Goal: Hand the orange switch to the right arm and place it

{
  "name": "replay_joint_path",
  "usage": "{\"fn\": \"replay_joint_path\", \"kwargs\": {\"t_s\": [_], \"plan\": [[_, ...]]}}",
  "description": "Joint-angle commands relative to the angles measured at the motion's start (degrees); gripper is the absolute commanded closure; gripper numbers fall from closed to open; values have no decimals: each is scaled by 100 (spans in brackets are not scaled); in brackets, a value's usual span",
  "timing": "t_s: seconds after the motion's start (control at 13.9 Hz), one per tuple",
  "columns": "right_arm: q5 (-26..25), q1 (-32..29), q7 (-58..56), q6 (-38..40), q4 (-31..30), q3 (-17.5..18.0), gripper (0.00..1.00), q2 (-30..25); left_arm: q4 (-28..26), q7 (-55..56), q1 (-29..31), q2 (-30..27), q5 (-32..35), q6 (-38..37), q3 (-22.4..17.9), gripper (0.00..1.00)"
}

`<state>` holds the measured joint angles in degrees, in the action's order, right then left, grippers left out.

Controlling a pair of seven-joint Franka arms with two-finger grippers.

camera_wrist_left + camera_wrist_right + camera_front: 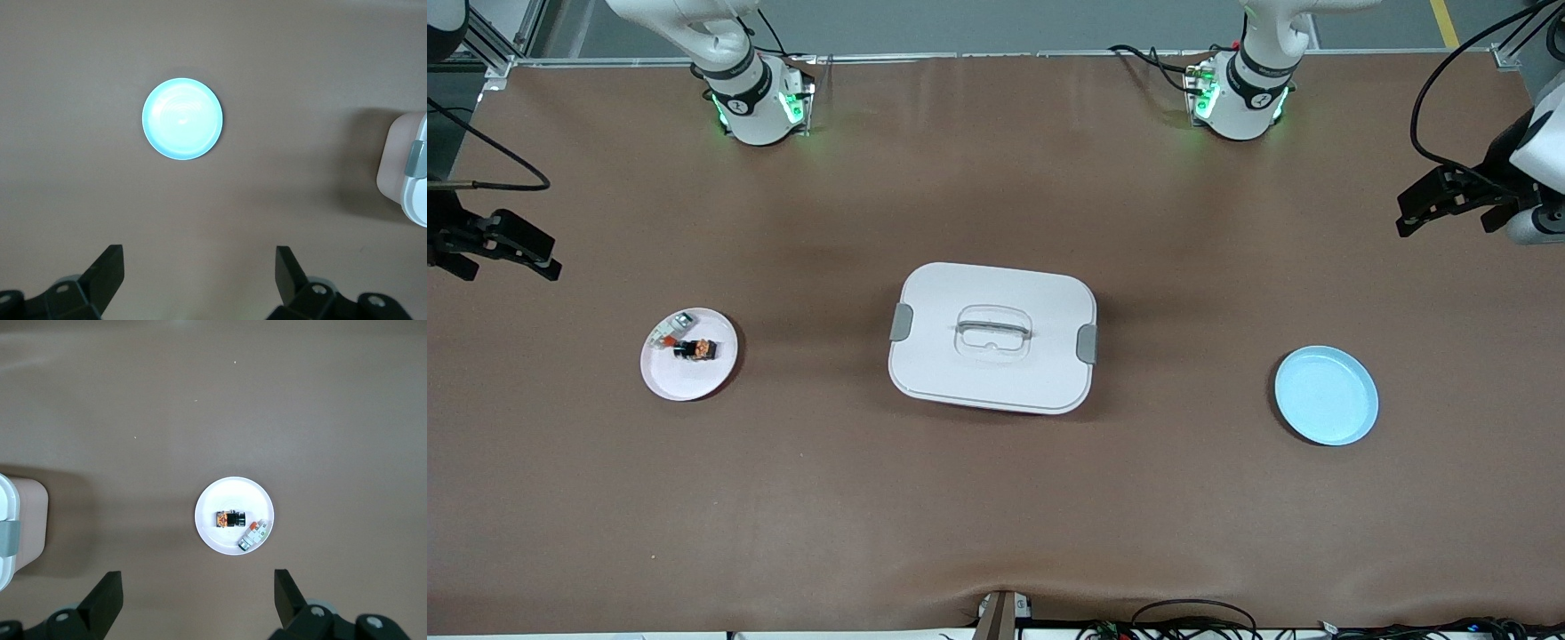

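the orange switch (696,350) lies on a white plate (711,378) toward the right arm's end of the desk (996,498), just beside a white-grey component (671,331) with a red-orange end that shares the plate. a white lidded box (992,338) with grey latches sits in the middle of the desk, and a light blue plate (1326,396) rests toward the left arm's end. the right gripper (199,597) hangs high over the desk near the white plate, fingers spread wide and holding nothing. the left gripper (200,273) hangs over the desk near the blue plate, likewise wide apart and empty-handed.
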<state>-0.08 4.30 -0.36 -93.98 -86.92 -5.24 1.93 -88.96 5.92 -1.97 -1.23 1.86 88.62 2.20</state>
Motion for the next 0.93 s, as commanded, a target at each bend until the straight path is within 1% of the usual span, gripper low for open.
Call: {"fn": "replay_joint_path", "kwargs": {"t_s": [0.0,0.72,0.86], "plan": [[96,-130,62,-147,-299,5,0,-255,-7,-108,13,-44,-107,-47,-9,0],[96,-324,28,-111,-211,32,0,-229,37,-117,21,-44,-80,-82,-18,0],[96,-369,27,-103,-193,67,0,-229,28,-283,39,-61,-63,-73,-18,0]]}}
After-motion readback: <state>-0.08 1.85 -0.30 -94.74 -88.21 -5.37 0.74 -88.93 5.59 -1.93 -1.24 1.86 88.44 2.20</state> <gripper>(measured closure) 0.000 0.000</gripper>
